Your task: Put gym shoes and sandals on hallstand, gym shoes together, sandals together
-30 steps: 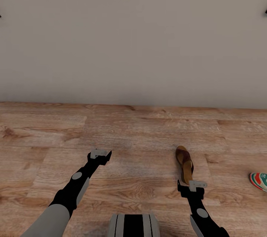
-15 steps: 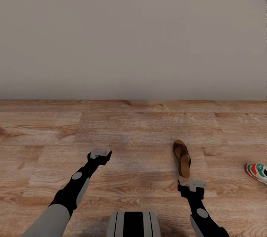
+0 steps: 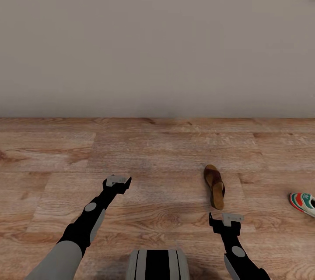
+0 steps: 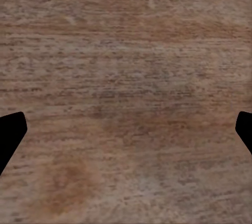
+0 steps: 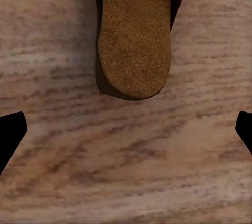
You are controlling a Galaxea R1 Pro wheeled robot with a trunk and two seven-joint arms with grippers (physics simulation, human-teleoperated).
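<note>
Right now one brown sandal (image 3: pixel 214 186) lies flat on the wood floor (image 3: pixel 157 148), not far from the wall (image 3: pixel 157 39). Its heel end points back at the right hand (image 3: pixel 226 218), which hangs just beside the sandal with its fingers wide apart, likely so it can drop down and grab the heel. A gym shoe (image 3: pixel 302 203) sits off to the sandal's right, a good way from it. Farther from the sandal on its other side, the left hand (image 3: pixel 117 181) hangs over bare floor, fingers apart too, holding nothing.
</note>
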